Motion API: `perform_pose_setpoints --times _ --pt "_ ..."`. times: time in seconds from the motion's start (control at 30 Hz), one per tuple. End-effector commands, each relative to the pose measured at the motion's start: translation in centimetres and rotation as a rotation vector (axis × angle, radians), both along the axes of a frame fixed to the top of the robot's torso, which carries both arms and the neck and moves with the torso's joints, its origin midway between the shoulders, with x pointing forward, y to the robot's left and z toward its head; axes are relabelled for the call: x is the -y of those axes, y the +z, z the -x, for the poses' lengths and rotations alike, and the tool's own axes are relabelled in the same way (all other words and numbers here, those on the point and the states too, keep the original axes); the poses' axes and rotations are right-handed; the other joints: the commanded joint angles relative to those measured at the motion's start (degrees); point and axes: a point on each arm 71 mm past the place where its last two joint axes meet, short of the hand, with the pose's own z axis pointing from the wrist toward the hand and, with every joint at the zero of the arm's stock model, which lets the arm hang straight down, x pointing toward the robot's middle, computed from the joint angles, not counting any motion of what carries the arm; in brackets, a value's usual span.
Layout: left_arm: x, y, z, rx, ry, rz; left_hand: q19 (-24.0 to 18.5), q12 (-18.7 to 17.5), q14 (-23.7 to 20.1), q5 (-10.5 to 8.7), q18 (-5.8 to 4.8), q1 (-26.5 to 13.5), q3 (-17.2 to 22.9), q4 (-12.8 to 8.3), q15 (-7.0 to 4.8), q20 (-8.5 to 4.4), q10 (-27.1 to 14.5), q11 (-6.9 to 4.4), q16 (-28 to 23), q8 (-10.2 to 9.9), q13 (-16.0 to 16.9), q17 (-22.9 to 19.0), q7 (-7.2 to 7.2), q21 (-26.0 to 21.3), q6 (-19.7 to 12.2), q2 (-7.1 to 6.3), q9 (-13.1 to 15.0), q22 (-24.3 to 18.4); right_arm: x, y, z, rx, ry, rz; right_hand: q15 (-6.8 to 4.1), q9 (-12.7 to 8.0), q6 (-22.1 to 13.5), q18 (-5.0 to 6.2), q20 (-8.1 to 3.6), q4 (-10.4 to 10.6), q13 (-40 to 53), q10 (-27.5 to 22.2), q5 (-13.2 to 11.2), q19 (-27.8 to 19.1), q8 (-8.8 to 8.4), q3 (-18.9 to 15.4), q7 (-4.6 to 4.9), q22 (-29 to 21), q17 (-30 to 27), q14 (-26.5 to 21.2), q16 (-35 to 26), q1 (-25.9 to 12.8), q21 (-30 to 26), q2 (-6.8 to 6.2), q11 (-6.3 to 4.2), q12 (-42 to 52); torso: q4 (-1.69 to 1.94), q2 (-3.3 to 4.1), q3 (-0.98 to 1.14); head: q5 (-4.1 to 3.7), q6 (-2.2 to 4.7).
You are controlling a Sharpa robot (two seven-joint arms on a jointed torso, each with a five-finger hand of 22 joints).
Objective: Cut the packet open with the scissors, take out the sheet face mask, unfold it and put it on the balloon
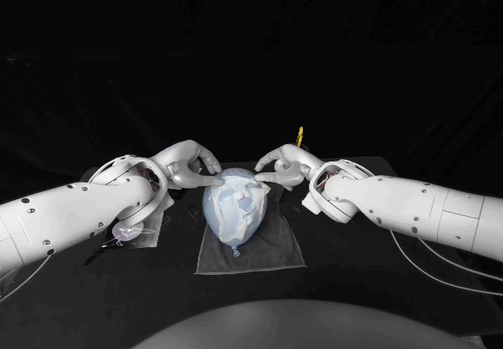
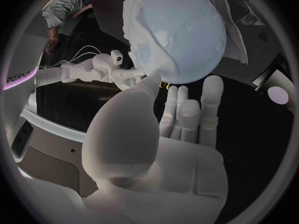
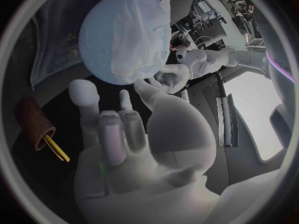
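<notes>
Your left hand (image 1: 189,166) and right hand (image 1: 285,163) flank the balloon's (image 1: 232,218) far end, thumbs on the sheet mask (image 1: 243,190); can't tell if either is pinching it.

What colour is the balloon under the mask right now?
Pale blue balloon, with the white sheet mask draped over it; the left wrist view shows it best.

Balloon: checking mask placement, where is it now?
In the head view the balloon lies mid-table on a grey cloth, the sheet mask draped over it, with the left hand and right hand at its far end.
</notes>
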Motion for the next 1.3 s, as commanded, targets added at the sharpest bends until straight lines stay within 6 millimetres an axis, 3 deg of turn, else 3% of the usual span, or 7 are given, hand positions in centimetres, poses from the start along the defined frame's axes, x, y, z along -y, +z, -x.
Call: perform_pose_setpoints --times 0.03,0.43,0.87,1.0,1.3 --pt "0.27 -0.07 0.26 -0.006 -0.032 -0.018 0.3 0.4 0.1 0.08 0.35 0.6 -0.5 0.1 -0.33 -0.23 0.6 0.02 0.3 0.3 0.2 0.3 -0.21 0.2 0.6 0.09 0.1 0.3 -0.07 -0.17 0.10 -0.015 0.020 0.018 0.35 -0.1 0.5 0.66 0.51 0.0 13.7 4.6 -0.2 0.1 -0.23 -0.4 -0.10 0.2 15.0 5.9 0.2 0.3 -0.1 -0.18 0.40 0.1 0.03 0.03 0.01 -0.05 0.00" --pt "0.33 -0.22 0.53 -0.014 -0.045 -0.018 0.7 1.1 0.5 0.09 0.25 2.0 -0.6 0.5 -0.76 -0.63 1.4 -0.45 0.4 0.7 0.5 0.8 -0.85 0.4 1.7 0.88 0.4 0.7 -0.22 -0.43 0.37 -0.033 0.036 0.019 0.27 -0.3 1.3 0.74 0.60 0.2 13.9 4.8 -0.2 0.1 -0.22 -0.7 -0.28 0.3 15.0 5.9 0.2 0.4 0.0 0.04 0.27 0.4 0.00 -0.02 -0.01 -0.03 0.00" --pt "0.46 -0.84 0.76 -0.028 -0.054 -0.035 0.7 -0.6 0.5 0.09 0.19 2.8 -0.5 1.1 -0.53 -0.61 1.2 -0.05 0.3 -0.5 -0.5 0.6 -0.18 0.3 1.0 1.04 0.0 0.6 -0.47 -0.85 0.60 -0.055 0.052 0.025 0.13 -0.4 2.1 0.80 0.62 0.5 14.0 4.9 -0.2 0.2 -0.17 -0.9 -0.53 0.5 15.0 5.9 0.2 0.6 0.2 0.44 0.08 0.5 -0.02 0.00 -0.01 -0.09 0.00" --pt "0.50 -0.91 0.80 -0.022 -0.059 -0.046 1.0 -1.0 0.6 0.09 0.13 3.5 -0.2 1.2 -0.55 -0.58 1.9 -0.11 0.3 -0.6 -0.8 0.6 -0.34 0.6 1.4 1.34 0.0 1.1 -0.49 -0.87 0.66 -0.051 0.053 0.026 -0.26 -0.5 4.1 0.83 0.45 0.3 14.2 5.0 -0.2 0.4 0.38 -0.6 -1.20 0.8 15.0 5.9 0.2 1.6 0.6 1.33 -0.47 0.7 -0.01 -0.01 0.01 0.05 0.00" --pt "0.54 -0.95 0.79 0.006 -0.063 -0.071 2.1 -2.8 1.5 0.11 -0.10 5.9 2.2 1.6 -1.21 -1.04 5.3 -0.90 0.5 -0.4 -2.0 1.6 -1.31 1.7 4.1 2.73 0.1 2.7 -0.68 -0.70 0.84 -0.001 0.064 0.042 -2.28 0.4 9.8 0.67 -1.14 -1.2 14.8 5.6 -0.2 1.2 3.29 1.3 -4.04 1.9 15.0 5.9 0.2 5.1 1.8 4.22 -2.93 1.5 -0.03 -0.01 -0.02 0.03 0.00"
